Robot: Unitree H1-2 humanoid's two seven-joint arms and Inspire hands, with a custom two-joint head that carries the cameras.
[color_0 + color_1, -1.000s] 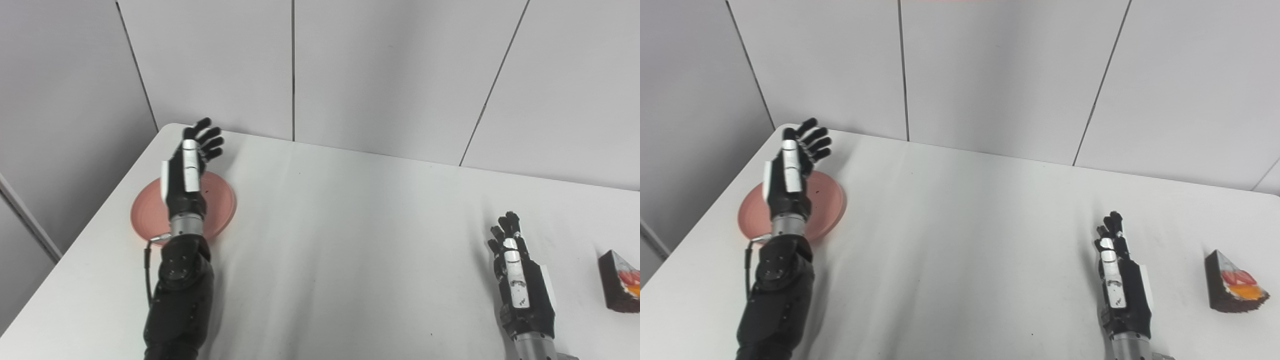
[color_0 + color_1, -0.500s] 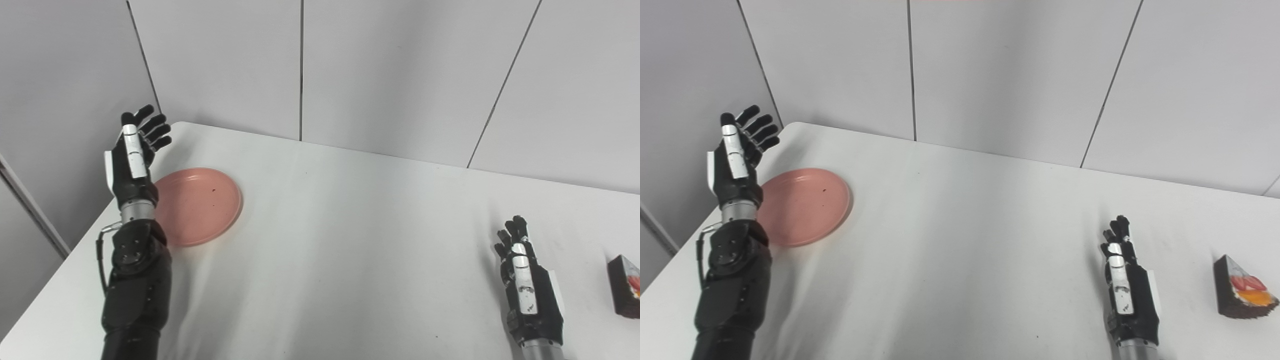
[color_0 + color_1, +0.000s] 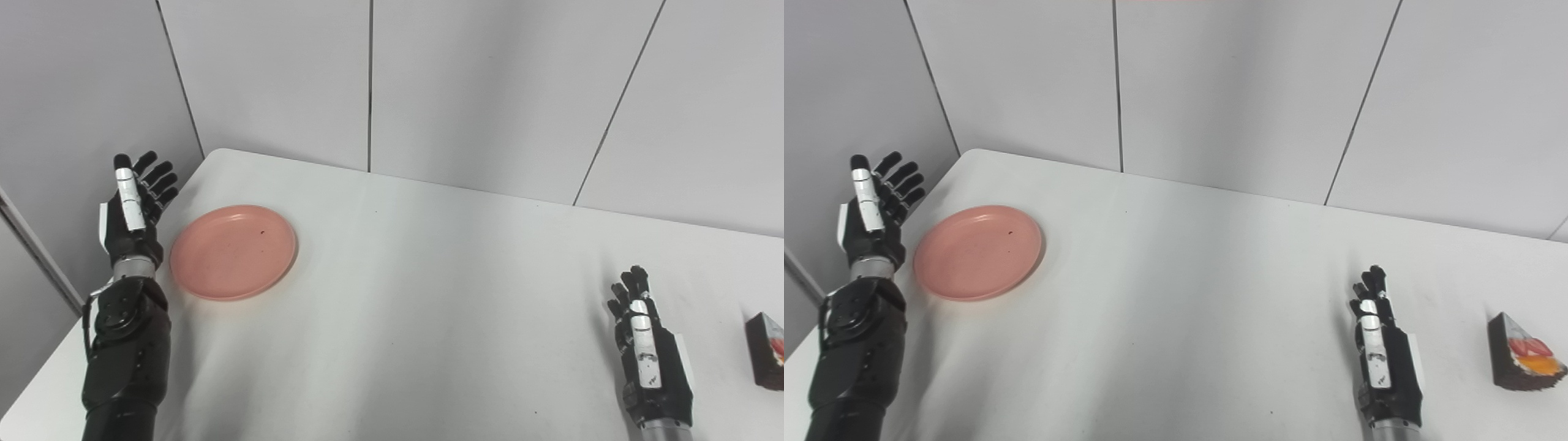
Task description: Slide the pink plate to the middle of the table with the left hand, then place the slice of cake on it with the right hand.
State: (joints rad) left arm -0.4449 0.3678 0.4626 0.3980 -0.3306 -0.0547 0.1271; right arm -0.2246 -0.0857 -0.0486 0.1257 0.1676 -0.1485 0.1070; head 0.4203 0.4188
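The pink plate lies flat on the white table near its far left corner. My left hand is raised above the table's left edge, just left of the plate, open with fingers spread and holding nothing. It does not touch the plate. The slice of cake, dark with red and orange topping, stands at the right edge of the table. My right hand rests low over the table left of the cake, fingers straight and apart, empty.
Grey wall panels rise right behind the table's far edge. The table's left edge runs diagonally beside my left arm. The wide middle of the table shows only bare white surface.
My left hand has moved left, from over the plate to beyond its left rim, uncovering the plate. The camera has shifted a little. The right hand and cake stay put.
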